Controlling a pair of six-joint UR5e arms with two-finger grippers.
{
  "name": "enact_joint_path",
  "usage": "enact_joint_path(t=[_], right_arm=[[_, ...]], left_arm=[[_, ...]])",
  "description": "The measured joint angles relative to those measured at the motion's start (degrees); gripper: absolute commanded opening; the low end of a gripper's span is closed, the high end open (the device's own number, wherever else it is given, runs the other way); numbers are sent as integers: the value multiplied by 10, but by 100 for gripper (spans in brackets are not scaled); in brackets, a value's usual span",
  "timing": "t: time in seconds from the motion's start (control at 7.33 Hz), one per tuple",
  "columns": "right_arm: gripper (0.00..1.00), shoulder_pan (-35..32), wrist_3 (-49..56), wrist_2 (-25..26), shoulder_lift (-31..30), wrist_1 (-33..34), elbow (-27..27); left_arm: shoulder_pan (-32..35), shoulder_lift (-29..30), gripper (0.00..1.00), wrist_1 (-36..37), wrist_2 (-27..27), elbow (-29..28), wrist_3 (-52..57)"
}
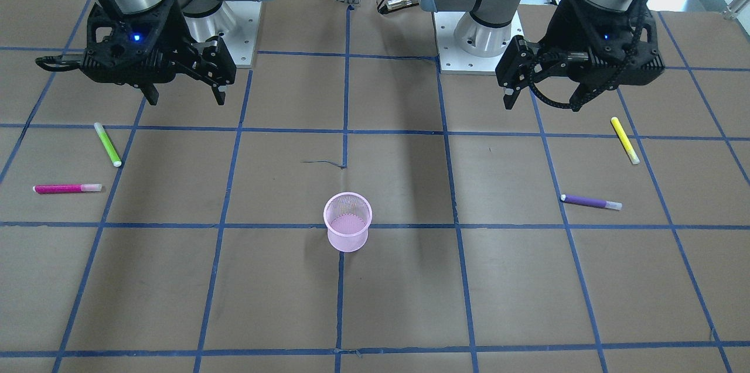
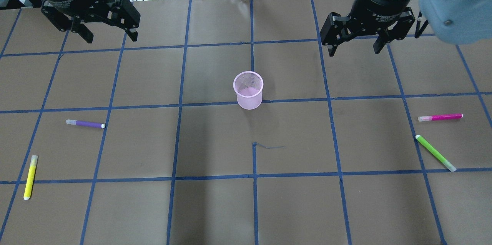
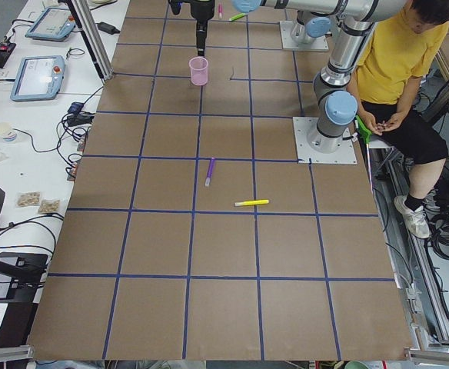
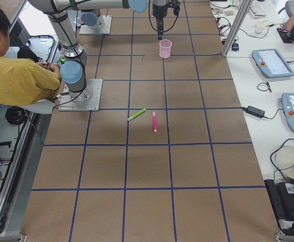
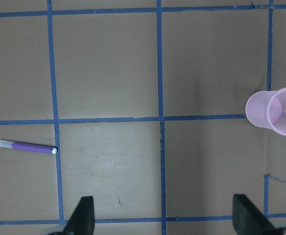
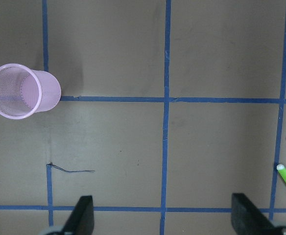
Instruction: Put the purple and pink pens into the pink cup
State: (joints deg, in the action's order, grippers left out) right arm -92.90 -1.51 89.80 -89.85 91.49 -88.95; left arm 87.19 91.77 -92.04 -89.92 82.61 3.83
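From the front-facing view, the pink cup (image 1: 347,222) stands upright on the tabletop (image 1: 410,303). The left hand (image 1: 542,105) hangs fingers-down above the tabletop on the cup's left side, released and holding nothing. The right hand (image 1: 186,101) mirrors it on the cup's right side, equally spread and empty. The purple pen (image 1: 590,202) lies flat well to the cup's left, and the yellow pen (image 1: 624,140) lies farther out from the cup. The pink pen (image 1: 67,188) lies flat well to the cup's right, with the green pen (image 1: 108,144) near it.

From overhead, both wrists point straight down, with the cup between them, and neither hand touches anything.

In both side views, the visible pens lie flat, well apart from the cup.

In the left wrist view, two wide-set fingertips frame bare tabletop, and the purple pen lies far from the cup.

In the right wrist view, the fingers are just as wide. Opposite the cup, only the green pen's tip and the pink pen's cap end show.
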Motion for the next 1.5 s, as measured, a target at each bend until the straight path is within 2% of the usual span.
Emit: enact_joint_path(t=[0.27,0.41,0.82,1.09,1.23,1.5], right_arm=[[100,8,38,-1,2,3,-2],[100,23,125,1,2,6,-3],[100,169,507,0,5,1,-9],[100,263,787,-39,23,5,-12],[100,295,922,-63,42,8,-12],[100,355,1139,-122,102,10,-12]], left_arm=[[-11,-11,100,-13,-7,13,52],[-31,-16,100,-23,-10,25,115],[-142,-18,100,-31,-10,85,353],[-167,-3,100,-11,-46,111,470],[-170,2,100,23,-74,139,521],[-175,14,100,144,-99,217,642]])
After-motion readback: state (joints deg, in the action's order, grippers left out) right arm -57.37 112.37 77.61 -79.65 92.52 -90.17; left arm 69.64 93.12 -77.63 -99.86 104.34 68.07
